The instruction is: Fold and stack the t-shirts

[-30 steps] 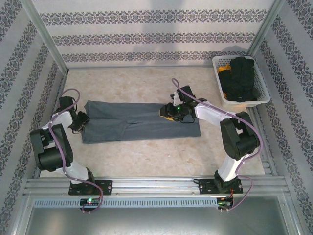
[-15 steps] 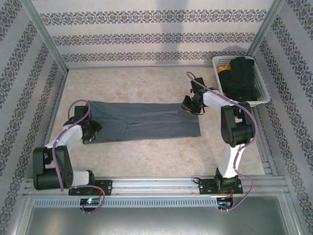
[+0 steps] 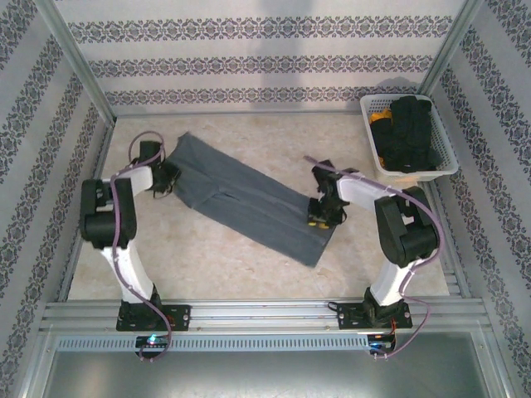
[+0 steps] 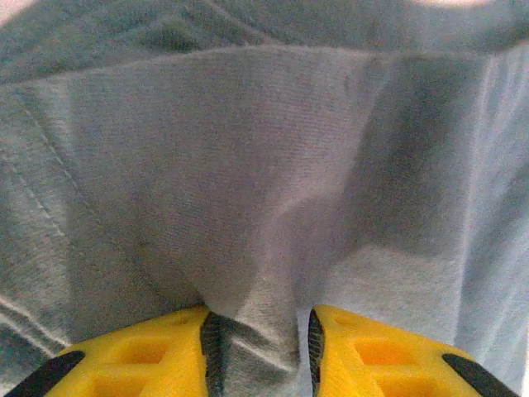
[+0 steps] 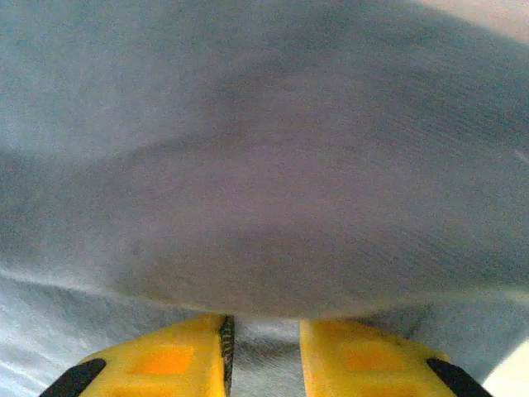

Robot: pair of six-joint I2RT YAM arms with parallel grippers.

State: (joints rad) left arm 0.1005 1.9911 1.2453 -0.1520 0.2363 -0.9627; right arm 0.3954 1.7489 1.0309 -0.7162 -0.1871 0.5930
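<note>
A slate blue-grey t-shirt [image 3: 249,199], folded into a long strip, lies slanted across the table from back left to front right. My left gripper [image 3: 166,178] is shut on the strip's back-left end; in the left wrist view a bunched fold of the t-shirt [image 4: 264,207] is pinched between the yellow fingers [image 4: 165,351] of the left gripper [image 4: 258,351]. My right gripper [image 3: 319,214] is part open on the strip's right edge near its front end. The right wrist view shows the t-shirt [image 5: 264,182] lying under the right gripper [image 5: 263,356], with cloth between its yellow fingers [image 5: 355,356].
A white basket [image 3: 444,166] with dark folded clothes stands at the back right corner. Patterned walls close in the table on three sides. The metal rail [image 3: 265,315] with the arm bases runs along the near edge.
The strip lay level across the table; now it slants. The left gripper carried its end toward the back, and the right gripper moved nearer with the other end.
</note>
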